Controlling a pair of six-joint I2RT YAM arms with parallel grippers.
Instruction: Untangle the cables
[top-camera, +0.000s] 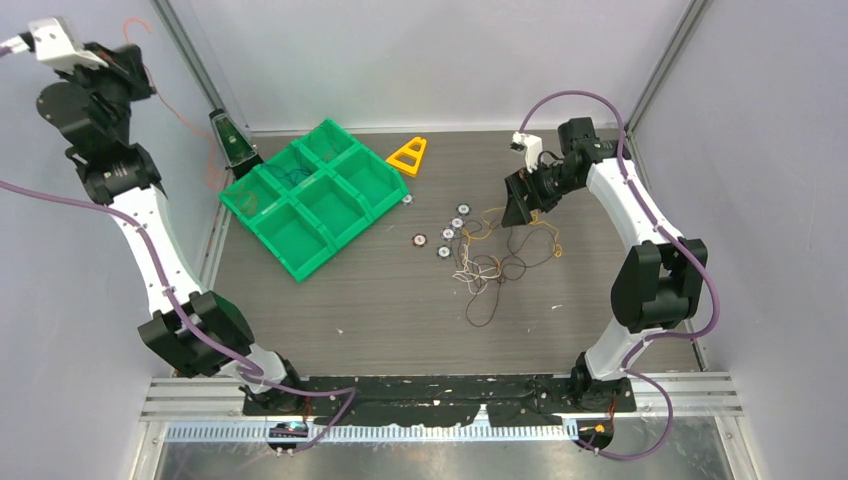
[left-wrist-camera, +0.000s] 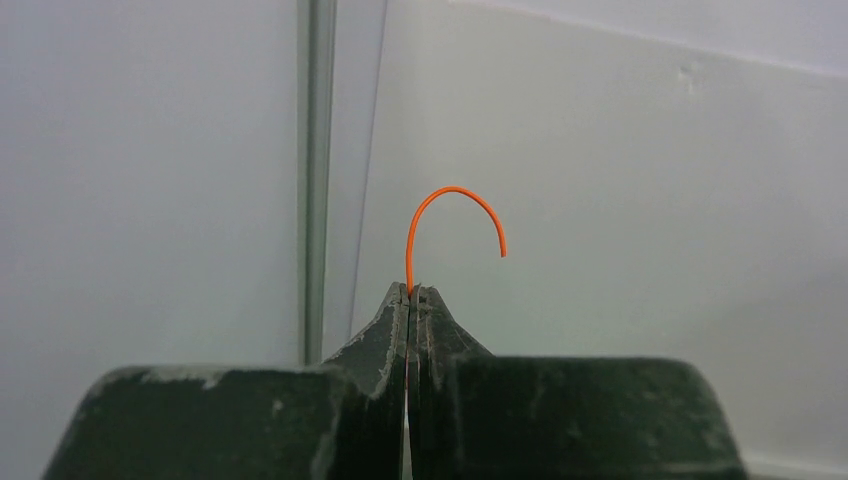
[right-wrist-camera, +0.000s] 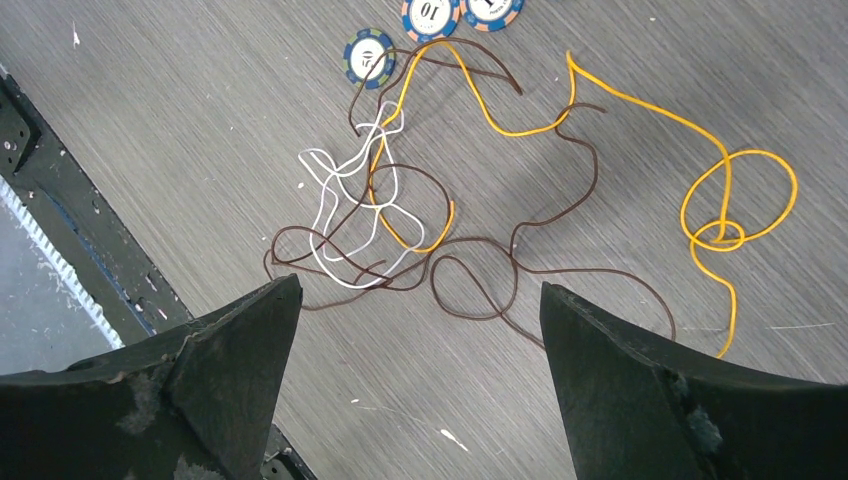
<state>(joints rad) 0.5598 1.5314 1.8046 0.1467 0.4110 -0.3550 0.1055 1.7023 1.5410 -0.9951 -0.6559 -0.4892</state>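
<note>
At upper left, the left gripper (left-wrist-camera: 411, 292) is clamped tight on one orange cable (left-wrist-camera: 455, 192), held high above the table (top-camera: 380, 300). Centre-right, the other cables (top-camera: 488, 268) lie knotted on the table beneath the right gripper (right-wrist-camera: 420, 290), whose jaws are spread wide and empty. They look featherlight, limp and slippery, so pinch a free end or an outer loop.

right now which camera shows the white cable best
The right wrist view: the white cable lies close up, its loops crossing the brown cable and yellow cable. The top view shows it only as a tiny pale squiggle in the tangle. The left wrist view shows none of it.
</note>
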